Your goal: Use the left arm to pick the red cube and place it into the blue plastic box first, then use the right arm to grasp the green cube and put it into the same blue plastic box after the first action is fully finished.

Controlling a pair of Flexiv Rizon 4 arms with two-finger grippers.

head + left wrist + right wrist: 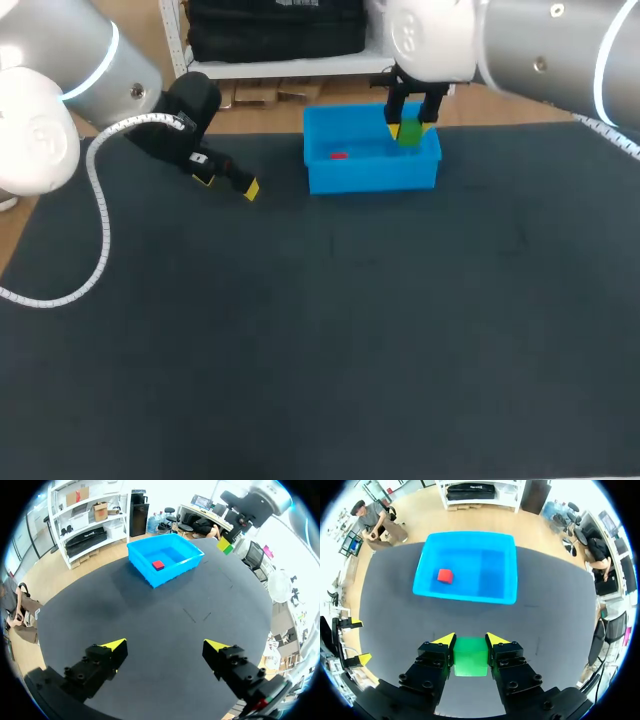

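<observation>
1. Dark worktop with the two arms entering from opposite sides in the head view. An open-topped blue plastic box stands near the worktop's far edge, slightly right of the middle.
2. Small red cube: it lies on the floor of the blue plastic box, in the left half as the head view shows it, apart from the walls. It also shows inside the box in the left wrist view and in the right wrist view.
3. Left gripper: it is raised well above the worktop, to the left of the box and apart from it. The left wrist view shows its fingers released and spread wide with only bare worktop between them; the box lies well ahead of the gripper.
4. Right gripper: its fingers are clamped on a bright green cube, one yellow tip on each side.
5. Green cube in the head view: it hangs in the air in the right gripper, showing against the box's far right corner. In the right wrist view the box lies ahead of the fingers with dark worktop behind the cube, so whether the cube is directly over the box's interior cannot be told.
6. In the left wrist view the held green cube shows raised off the worktop, beside the box and apart from it.
</observation>
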